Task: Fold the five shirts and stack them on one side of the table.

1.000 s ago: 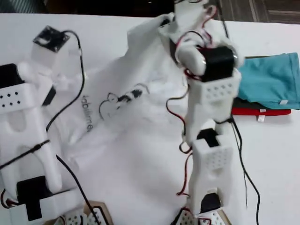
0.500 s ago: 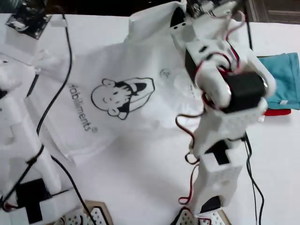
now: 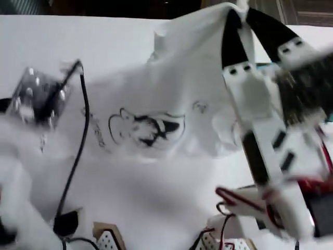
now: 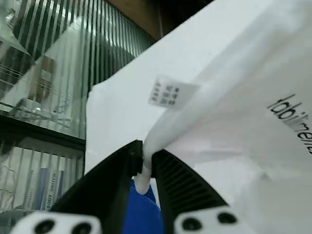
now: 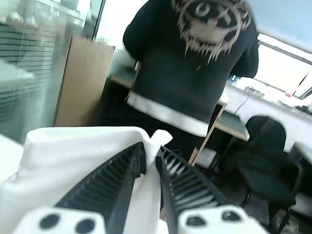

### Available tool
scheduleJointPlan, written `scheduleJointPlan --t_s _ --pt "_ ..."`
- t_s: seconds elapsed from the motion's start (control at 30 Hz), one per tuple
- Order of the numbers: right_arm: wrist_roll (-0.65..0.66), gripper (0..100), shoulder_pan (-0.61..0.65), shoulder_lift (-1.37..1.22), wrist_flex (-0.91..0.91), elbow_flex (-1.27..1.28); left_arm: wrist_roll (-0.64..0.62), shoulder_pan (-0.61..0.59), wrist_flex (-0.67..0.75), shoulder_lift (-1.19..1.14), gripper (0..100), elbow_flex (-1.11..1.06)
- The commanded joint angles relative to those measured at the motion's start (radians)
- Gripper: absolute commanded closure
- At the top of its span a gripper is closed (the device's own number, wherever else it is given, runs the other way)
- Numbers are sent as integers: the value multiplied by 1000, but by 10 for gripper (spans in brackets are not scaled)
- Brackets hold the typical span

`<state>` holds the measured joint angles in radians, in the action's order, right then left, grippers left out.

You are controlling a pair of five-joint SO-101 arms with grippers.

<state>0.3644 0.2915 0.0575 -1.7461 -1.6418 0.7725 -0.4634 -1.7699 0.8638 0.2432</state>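
A white shirt [image 3: 156, 104] with a black cartoon print [image 3: 145, 127] hangs lifted above the table, stretched between both arms. My right gripper [image 3: 242, 13] is raised high at the far right, shut on the shirt's top edge [image 5: 146, 146], the cloth pinched between its black jaws. My left gripper [image 4: 146, 161] is shut on another edge of the white shirt [image 4: 234, 97], close to its sewn-in label [image 4: 170, 92]. In the high view the left arm [image 3: 39, 99] is at the left, blurred.
A teal shirt [image 3: 263, 66] peeks out behind the right arm at the table's right side. The white tabletop [image 3: 62, 36] stretches to the far left. A black cable [image 3: 78, 146] hangs from the left arm.
Both arms have risen and lifted the white shirt off the table; the right gripper went up high and towards the camera, hiding most of the teal and red shirts.
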Motion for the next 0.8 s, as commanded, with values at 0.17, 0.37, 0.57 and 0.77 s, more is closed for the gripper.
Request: scheduleJointPlan --t_s 0.17,0.37,0.57,0.77 --pt "3 980 -5 153 -18 -11 -31 -11 -9 103 975 -13" --pt "-60 980 64 260 -21 201 -87 -25 57 106 975 -5" --pt "-60 980 137 389 -1 344 -149 -61 89 103 975 54" --pt "-9 980 21 441 107 348 -161 -58 91 101 975 64"
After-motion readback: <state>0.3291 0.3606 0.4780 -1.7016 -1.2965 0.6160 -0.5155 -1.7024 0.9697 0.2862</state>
